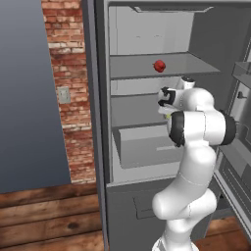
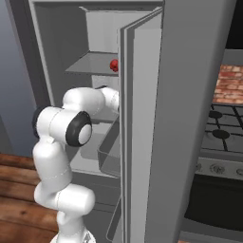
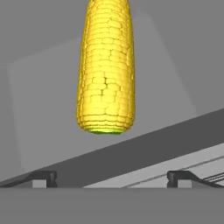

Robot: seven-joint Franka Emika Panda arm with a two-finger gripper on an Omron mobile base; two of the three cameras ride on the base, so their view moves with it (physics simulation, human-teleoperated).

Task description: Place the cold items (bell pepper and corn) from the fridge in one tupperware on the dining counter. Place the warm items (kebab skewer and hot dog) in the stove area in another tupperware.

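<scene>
The fridge [image 1: 147, 29] stands open: pepper [image 1: 159, 65] on its upper shelf, corn [image 3: 106, 70] lower down, before the spread, empty gripper [image 3: 112, 178].

- The corn [image 3: 106, 70] is being shown in bright yellow with a regular kernel pattern and a greenish cut end.
- The pepper [image 1: 159, 65] is being rendered in bright red.
- The fridge [image 1: 147, 44] is being shown in steel grey, with paler grey shelves [image 1: 162, 66].
- The arm [image 1: 193, 162] is being shown in white with dark joints.
- The wall [image 1: 68, 88] is being patterned in red brick.
- The floor [image 1: 49, 220] is being shown as brown wood planks.
- The stove [image 2: 220, 137] is being shown with dark burners.
</scene>
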